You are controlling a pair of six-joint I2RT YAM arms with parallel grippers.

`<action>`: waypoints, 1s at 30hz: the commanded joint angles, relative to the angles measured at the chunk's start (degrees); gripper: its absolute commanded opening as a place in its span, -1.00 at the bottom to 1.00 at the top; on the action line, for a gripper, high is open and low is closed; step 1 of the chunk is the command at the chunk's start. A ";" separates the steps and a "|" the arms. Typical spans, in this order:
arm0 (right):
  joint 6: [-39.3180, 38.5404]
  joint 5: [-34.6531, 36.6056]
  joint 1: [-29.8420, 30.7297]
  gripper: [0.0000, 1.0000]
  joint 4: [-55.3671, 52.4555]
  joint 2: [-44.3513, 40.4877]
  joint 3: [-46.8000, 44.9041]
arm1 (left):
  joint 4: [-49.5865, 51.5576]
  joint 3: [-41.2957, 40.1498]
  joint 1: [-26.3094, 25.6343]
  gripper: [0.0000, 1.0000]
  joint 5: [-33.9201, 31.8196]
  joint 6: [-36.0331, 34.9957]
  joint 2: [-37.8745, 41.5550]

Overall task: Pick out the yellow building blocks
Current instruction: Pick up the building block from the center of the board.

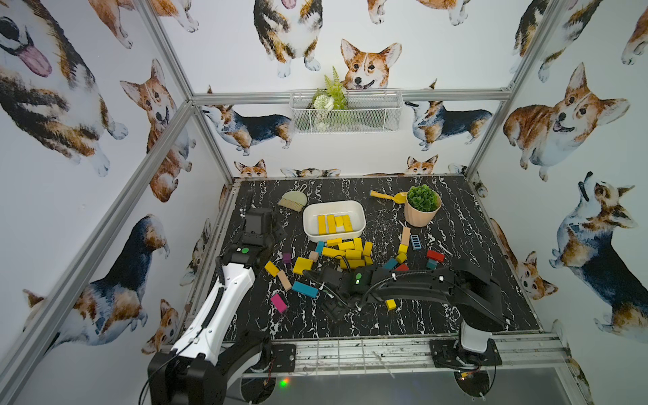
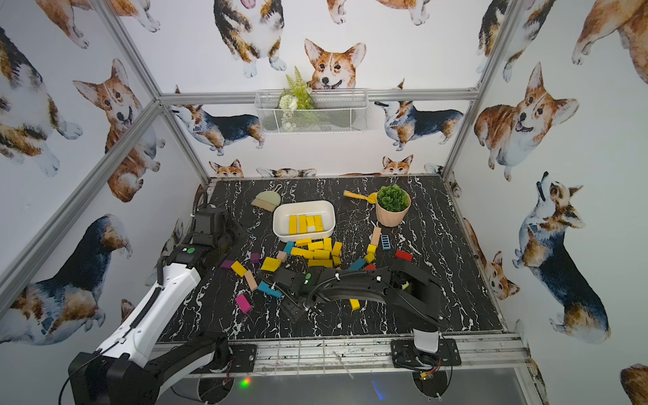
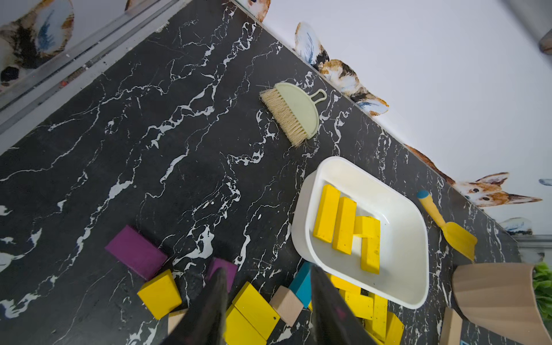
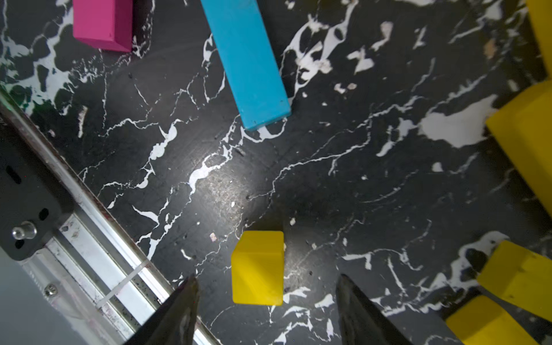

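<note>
Hovering with right gripper (image 4: 267,277) spread wide, empty. Sitting partly between its tips: yellow cube (image 4: 257,267), probably light, rigid, slick. Suggesting pinching opposite flat faces.

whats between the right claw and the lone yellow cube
Nothing: in the right wrist view the yellow cube shows directly between the fingertips of the right claw.

Glossy white plastic tray (image 1: 333,207), matt painted yellow building blocks (image 1: 350,254), polished marble-look tabletop (image 1: 456,217).

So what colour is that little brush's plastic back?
Pale green, that bristle brush; clearest in left wrist view.
</note>
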State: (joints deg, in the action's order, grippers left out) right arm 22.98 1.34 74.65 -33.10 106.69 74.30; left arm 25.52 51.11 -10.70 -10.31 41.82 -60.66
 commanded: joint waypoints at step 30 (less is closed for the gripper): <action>-1.98 6.15 1.46 -0.72 -9.93 3.61 10.21 | 3.93 -3.68 0.33 -0.06 -0.86 0.69 5.97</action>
State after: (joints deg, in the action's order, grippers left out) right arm 22.37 4.71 76.07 -41.04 113.30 82.54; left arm 29.02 49.41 -10.50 -10.87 42.39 -54.85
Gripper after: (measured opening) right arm 0.317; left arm 0.471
